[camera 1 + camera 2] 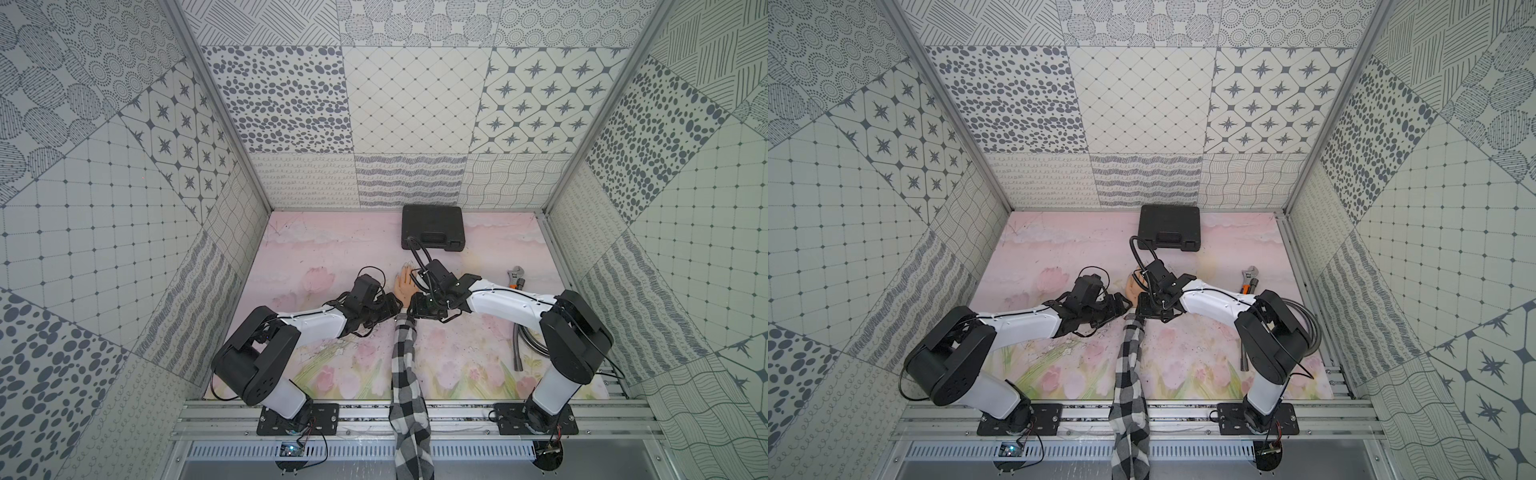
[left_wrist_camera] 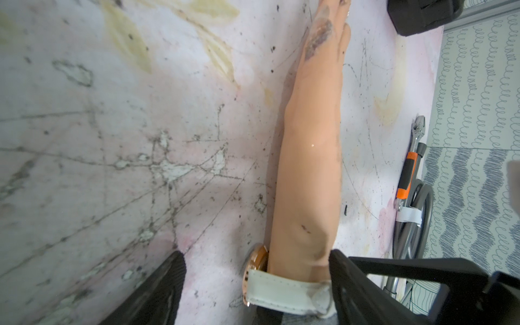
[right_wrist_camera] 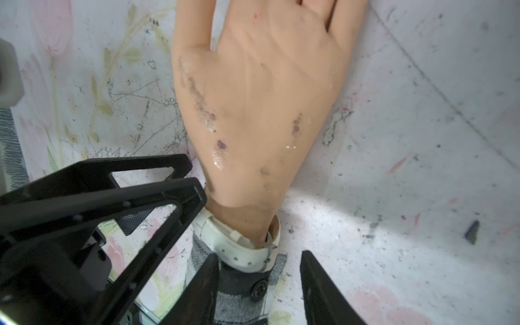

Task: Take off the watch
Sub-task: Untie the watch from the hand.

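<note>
The watch has a white strap and a rose-gold case and is buckled round the wrist of a mannequin hand lying flat on the table. A plaid sleeve covers the arm. My left gripper is open and straddles the wrist at the watch. One of its fingers lies against the strap, the other stands off on the table. My right gripper is open just over the cuff, beside the strap. In both top views the grippers hide the watch.
A black case stands at the back of the table. An adjustable wrench with an orange grip and a grey flexible hose lie to the right, near the right arm. Patterned walls enclose the table on three sides.
</note>
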Controlling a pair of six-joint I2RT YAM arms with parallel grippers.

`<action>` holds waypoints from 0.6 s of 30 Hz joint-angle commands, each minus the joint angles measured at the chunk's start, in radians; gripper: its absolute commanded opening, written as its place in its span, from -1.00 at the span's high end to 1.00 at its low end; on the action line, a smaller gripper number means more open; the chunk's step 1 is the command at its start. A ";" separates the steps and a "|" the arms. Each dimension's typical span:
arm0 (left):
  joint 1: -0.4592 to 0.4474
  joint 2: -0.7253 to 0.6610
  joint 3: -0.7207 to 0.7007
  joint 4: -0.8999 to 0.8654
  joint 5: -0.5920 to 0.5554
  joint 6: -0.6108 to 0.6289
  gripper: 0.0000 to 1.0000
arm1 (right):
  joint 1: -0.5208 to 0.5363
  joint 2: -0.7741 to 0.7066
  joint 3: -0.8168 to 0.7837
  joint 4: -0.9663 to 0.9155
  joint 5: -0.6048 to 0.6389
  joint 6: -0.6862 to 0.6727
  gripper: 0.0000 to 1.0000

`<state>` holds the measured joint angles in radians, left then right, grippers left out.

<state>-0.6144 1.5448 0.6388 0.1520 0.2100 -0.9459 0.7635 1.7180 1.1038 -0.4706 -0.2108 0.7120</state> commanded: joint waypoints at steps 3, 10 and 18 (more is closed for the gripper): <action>-0.007 0.020 -0.027 -0.267 -0.030 -0.005 -0.63 | -0.003 -0.019 0.034 0.051 -0.026 0.035 0.03; -0.007 0.017 -0.028 -0.270 -0.030 -0.007 -0.63 | -0.006 0.006 0.037 0.082 -0.055 0.058 0.05; -0.008 0.017 -0.028 -0.269 -0.028 -0.008 -0.63 | -0.007 0.031 0.035 0.089 -0.074 0.060 0.12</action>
<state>-0.6144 1.5429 0.6327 0.1627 0.2100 -0.9466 0.7589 1.7226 1.1183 -0.4187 -0.2691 0.7593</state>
